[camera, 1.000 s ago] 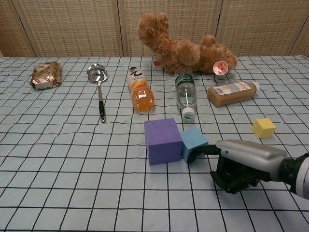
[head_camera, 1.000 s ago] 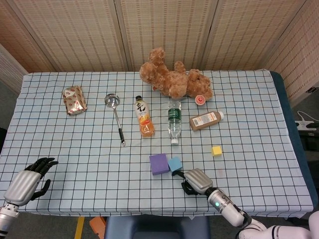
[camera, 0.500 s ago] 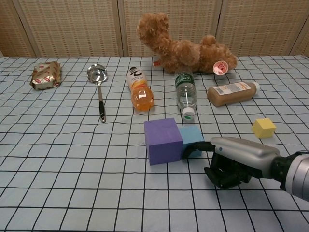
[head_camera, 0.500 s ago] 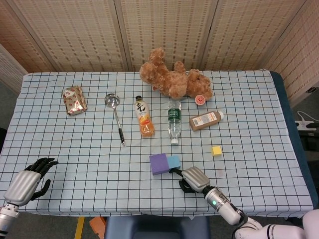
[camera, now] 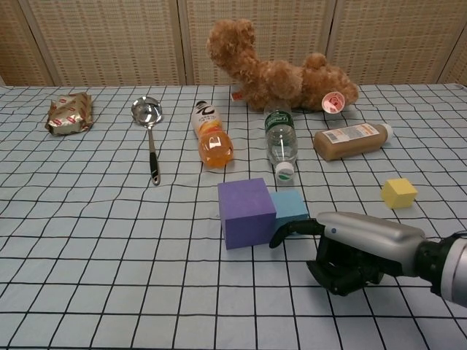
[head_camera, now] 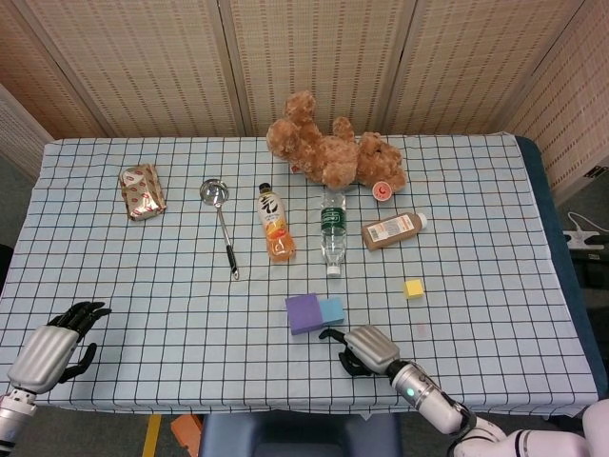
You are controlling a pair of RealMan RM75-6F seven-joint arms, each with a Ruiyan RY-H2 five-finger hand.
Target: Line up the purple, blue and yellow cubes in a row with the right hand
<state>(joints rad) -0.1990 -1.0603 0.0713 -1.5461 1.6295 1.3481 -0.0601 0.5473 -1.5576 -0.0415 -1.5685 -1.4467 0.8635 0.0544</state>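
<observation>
Right hand (camera: 350,251): low in the frame, right of centre, lying knuckles-up on the checked tablecloth (camera: 109,240). One finger (camera: 288,230) reaches out to the left, its tip at the near edge of the blue cube (camera: 290,206); whether it touches cannot be told. The other fingers are curled under the palm. It holds nothing.

Left hand (head_camera: 52,347): lower left corner of the head view, fingers loosely bent and apart, nothing in it. Not seen in the chest view.

Purple cube (camera: 246,212): centre of the frame, side by side and touching the blue cube on its right. Yellow cube (camera: 398,193): alone at right, well apart from the pair.

Writing: the orange drink bottle (camera: 210,134), the clear water bottle (camera: 280,141) with green label and the brown bottle (camera: 352,140) all lie on their sides; their label print is too small to read. The red-and-gold foil packet (camera: 69,113) at upper left is likewise illegible. A small round red-and-white tag (camera: 333,102) sits by the teddy bear (camera: 273,73); its mark cannot be read.

A metal ladle (camera: 149,127) lies between packet and orange bottle.

Cut off: the right forearm leaves the frame at lower right.
</observation>
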